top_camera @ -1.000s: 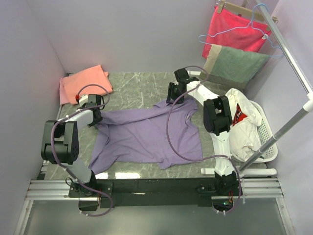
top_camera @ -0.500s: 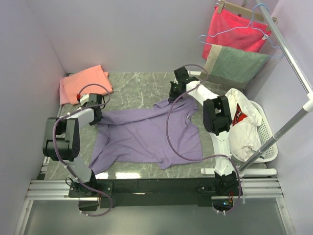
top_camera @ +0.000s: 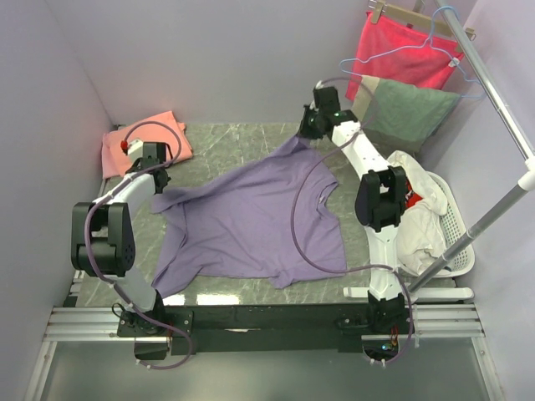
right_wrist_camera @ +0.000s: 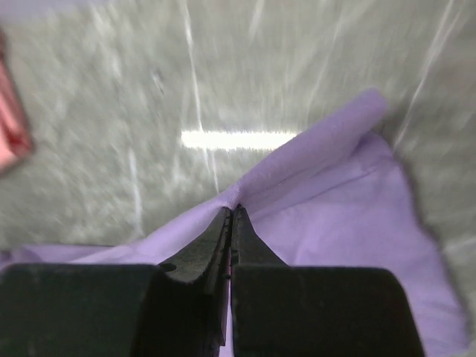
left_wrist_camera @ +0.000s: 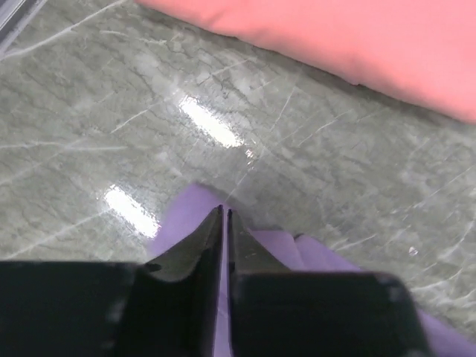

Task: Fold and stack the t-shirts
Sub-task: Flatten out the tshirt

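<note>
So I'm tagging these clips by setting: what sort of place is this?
Likely a lab booth staged as a laundry corner: plain walls box in a marble-look table, with a clothes rack and a full laundry basket at the right.

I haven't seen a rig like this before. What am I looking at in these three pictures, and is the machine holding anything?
These are two robot arms bolted at the near edge of a marble-patterned table, each ending in a two-finger gripper. The wide picture comes from a fixed camera above and behind the arms. The other two come from small cameras on the wrists, looking along the fingers. A purple t-shirt lies spread on the table. The left gripper is shut on its far left corner, and the right gripper is shut on its far right corner. A salmon-pink t-shirt lies in the table's far left corner. To the right, a white laundry basket holds more clothes.
</note>
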{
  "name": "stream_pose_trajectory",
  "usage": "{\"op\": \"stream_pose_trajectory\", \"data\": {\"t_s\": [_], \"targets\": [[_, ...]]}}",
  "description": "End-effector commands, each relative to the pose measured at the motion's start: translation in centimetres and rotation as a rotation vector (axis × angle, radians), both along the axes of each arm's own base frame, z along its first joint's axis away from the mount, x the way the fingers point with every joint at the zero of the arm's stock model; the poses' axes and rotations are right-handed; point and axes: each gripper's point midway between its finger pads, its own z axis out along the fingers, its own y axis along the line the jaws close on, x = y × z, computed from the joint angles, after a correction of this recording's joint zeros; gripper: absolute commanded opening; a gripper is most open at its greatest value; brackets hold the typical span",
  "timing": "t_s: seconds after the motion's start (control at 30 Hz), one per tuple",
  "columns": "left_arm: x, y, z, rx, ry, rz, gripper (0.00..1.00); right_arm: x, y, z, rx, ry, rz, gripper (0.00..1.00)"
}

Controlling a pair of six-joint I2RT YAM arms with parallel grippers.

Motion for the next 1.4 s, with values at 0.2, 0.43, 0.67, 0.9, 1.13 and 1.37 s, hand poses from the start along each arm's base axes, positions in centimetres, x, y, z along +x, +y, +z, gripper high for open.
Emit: {"op": "stream_pose_trajectory", "data": {"t_s": [0.2,0.43,0.67,0.9,1.13,1.37], "targets": [[-0.8,-3.4,-1.5,-0.151,-0.019,-0.123,0.49,8.0,-2.4,5.9,0.130,-0.233,-0.108,0.00],[-2.0,-6.3,-0.8,-0.133,-0.019,-0.207,0.65,9.4,-2.0,4.4,0.193,-0.236,-0.117,0.00],[-1.0,-6.8,-1.8,-0.147,-0.025,-0.216,0.54,8.5,-2.1,3.8,0.183,-0.210,-0.102,0.00],[-0.7,-6.3,-3.9,-0.138,0.003,-0.170,0.59,7.5,-2.0,4.0,0.180,-0.199,-0.087,0.00],[0.2,-6.6,-4.8,-0.179,-0.019,-0.146,0.56,6.8,-2.0,2.2,0.171,-0.154,-0.074,0.00],[1.3,-6.1,-5.4,-0.201,-0.017,-0.116,0.28,6.1,-2.2,1.7,0.154,-0.143,-0.063,0.00]]}}
